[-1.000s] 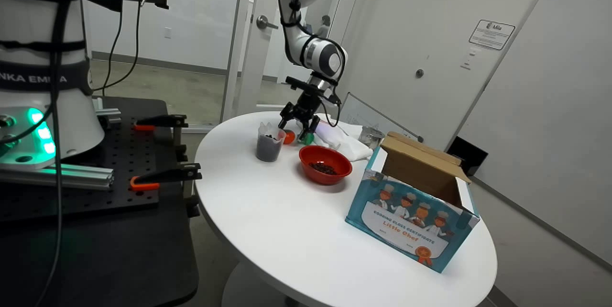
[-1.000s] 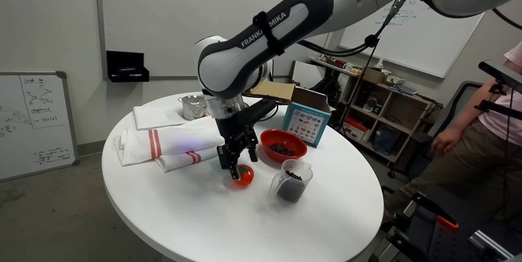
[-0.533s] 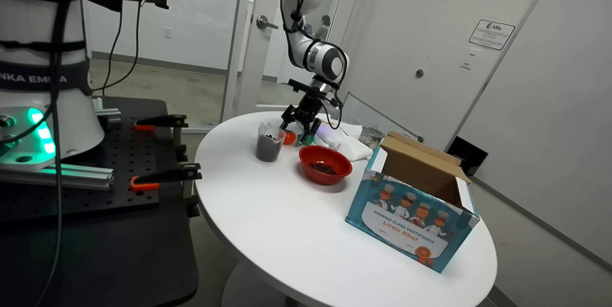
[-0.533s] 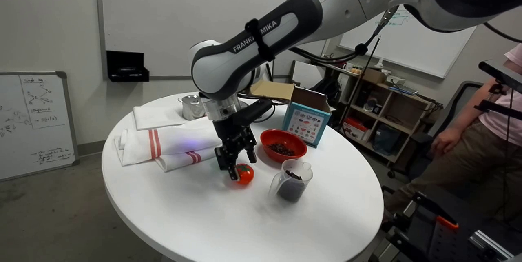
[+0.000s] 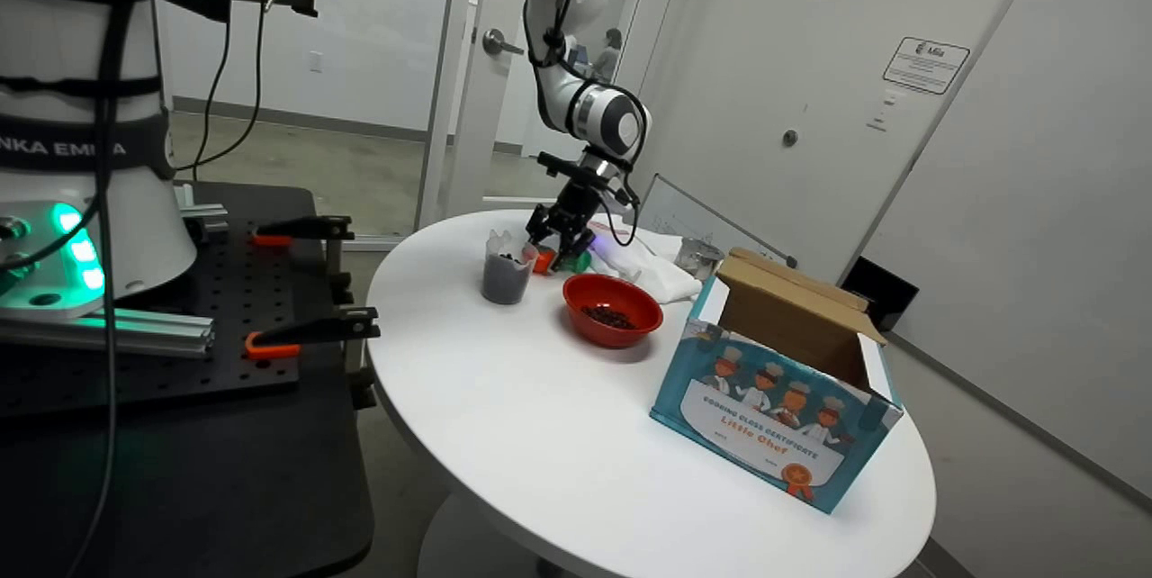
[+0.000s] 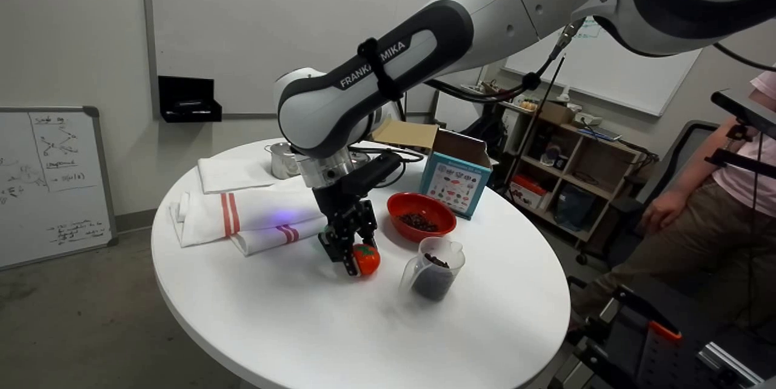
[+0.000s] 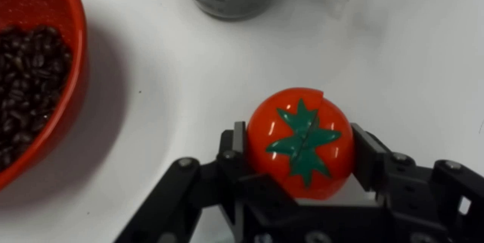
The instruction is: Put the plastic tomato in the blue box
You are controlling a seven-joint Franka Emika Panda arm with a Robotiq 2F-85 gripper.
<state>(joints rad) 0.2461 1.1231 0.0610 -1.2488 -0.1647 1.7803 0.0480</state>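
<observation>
My jaws are clamped on the plastic tomato (image 7: 300, 140), one pressed to either side of it in the wrist view, and it sits low at the table (image 6: 364, 328). Whether its underside touches the table I can't quite make out. I judge this to be the grasping step, as good as done, with the carry ahead. The next move calls for a firm hold and a straight lift before any sideways travel. My arm (image 6: 388, 53) slopes down over the table in an exterior view, the wrist (image 6: 327, 168) bent so that the jaws point downward with a slight lean. Near the tomato stand a clear jug (image 6: 433, 283) and a red bowl (image 5: 605, 337) of dark beans (image 7: 28, 84). Farther off, past the bowl, the blue box (image 5: 778, 398) stands with its top open; my path should pass high enough to clear the bowl and the box's walls.
</observation>
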